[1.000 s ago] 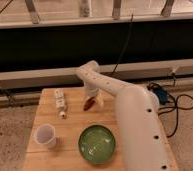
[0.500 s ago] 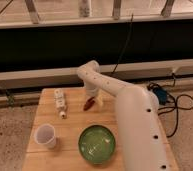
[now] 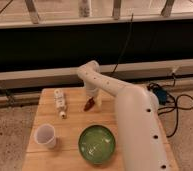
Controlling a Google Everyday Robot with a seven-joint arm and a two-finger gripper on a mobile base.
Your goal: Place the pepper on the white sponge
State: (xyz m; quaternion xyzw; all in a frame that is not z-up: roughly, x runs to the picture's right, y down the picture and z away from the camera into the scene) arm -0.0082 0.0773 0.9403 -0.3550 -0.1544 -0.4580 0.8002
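The pepper (image 3: pixel 88 105), small and dark red-brown, is at the back middle of the wooden table (image 3: pixel 70 125), directly under my gripper (image 3: pixel 92 98). The gripper points down from the white arm, which reaches in from the right. The pepper is not yet held and lies on the table. A small off-white patch (image 3: pixel 99 102) just right of the pepper is a finger of the gripper.
A long white knobbed strip (image 3: pixel 60 102) lies to the left of the pepper. A white cup (image 3: pixel 45 135) stands at the front left and a green bowl (image 3: pixel 96 144) at the front middle. Cables and a blue box (image 3: pixel 162 95) lie on the floor to the right.
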